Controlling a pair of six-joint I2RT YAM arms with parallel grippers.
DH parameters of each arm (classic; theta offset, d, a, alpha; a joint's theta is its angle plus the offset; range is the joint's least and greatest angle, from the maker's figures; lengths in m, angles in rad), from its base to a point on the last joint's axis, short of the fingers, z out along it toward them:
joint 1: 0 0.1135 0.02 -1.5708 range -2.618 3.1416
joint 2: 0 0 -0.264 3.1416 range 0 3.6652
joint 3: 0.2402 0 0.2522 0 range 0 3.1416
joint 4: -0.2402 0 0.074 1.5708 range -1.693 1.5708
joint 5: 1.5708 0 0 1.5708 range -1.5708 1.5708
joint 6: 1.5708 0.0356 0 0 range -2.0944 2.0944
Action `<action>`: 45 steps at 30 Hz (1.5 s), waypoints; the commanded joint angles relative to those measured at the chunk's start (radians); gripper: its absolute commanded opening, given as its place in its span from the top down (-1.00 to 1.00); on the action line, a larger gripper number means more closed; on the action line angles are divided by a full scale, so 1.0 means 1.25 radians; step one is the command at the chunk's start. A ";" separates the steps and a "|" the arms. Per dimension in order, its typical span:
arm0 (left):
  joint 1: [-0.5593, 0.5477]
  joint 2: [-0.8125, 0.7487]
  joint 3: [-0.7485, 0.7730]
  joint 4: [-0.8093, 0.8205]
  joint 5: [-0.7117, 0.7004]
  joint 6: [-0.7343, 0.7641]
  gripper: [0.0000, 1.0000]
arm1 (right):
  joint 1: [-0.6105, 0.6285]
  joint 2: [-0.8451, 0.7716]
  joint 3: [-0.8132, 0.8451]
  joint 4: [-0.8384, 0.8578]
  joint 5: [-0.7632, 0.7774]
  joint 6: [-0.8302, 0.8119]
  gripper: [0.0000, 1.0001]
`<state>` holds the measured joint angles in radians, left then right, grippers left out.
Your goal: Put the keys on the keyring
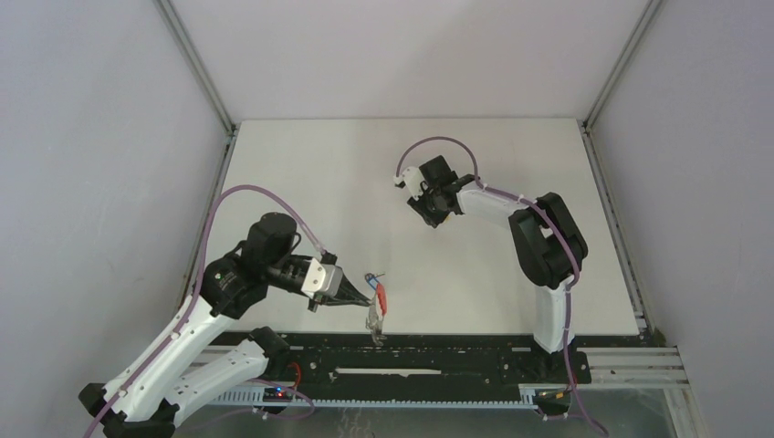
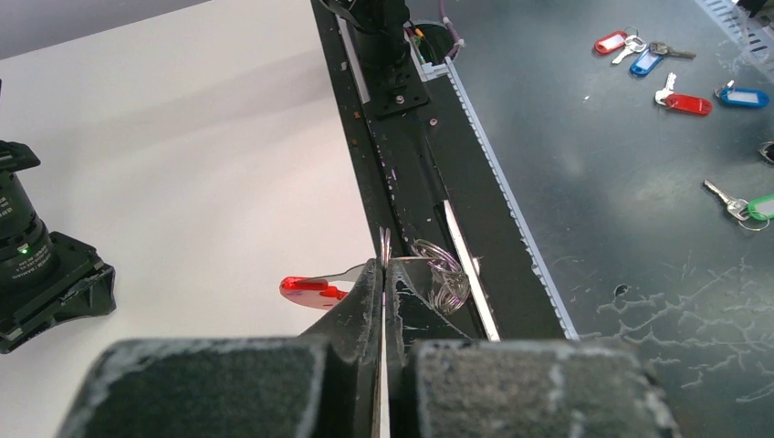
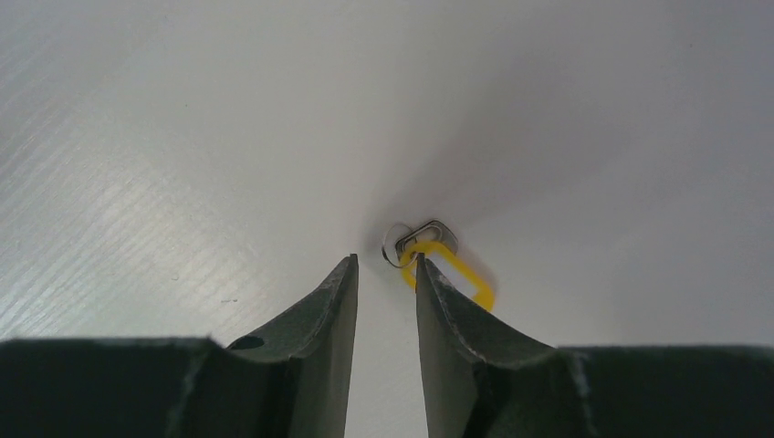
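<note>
My left gripper (image 1: 362,297) is shut on the keyring (image 1: 375,315) and holds it over the table's near edge. In the left wrist view the jaws pinch a thin metal ring (image 2: 385,245). The red band (image 2: 308,290) sticks out to the left and the wire clips (image 2: 444,274) hang to the right. A small blue bit (image 1: 375,276) shows by the gripper tip; I cannot tell what it hangs on. My right gripper (image 3: 385,260) is open, tips down at the table. The yellow-tagged key (image 3: 456,276) lies flat just past the right fingertip (image 3: 422,266).
A black rail (image 2: 402,155) runs along the table's near edge. Beyond it, on the dark floor, lie several loose tagged keys (image 2: 689,102). The right arm's base (image 2: 376,27) stands on the rail and its wrist (image 2: 41,269) is over the table's middle.
</note>
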<state>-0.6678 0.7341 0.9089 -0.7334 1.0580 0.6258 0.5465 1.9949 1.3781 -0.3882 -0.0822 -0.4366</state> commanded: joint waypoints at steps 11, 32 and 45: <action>0.004 -0.014 0.047 -0.012 0.008 0.036 1.00 | 0.000 0.034 0.071 -0.052 0.012 0.007 0.33; 0.005 -0.014 0.056 -0.039 0.002 0.053 1.00 | -0.016 -0.134 -0.027 0.055 -0.137 0.094 1.00; 0.004 -0.017 0.044 -0.042 0.008 0.054 0.99 | 0.108 -0.378 -0.276 0.139 -0.276 0.226 1.00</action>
<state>-0.6670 0.7254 0.9257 -0.7929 1.0508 0.6739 0.6144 1.6024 1.0969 -0.2626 -0.3515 -0.2401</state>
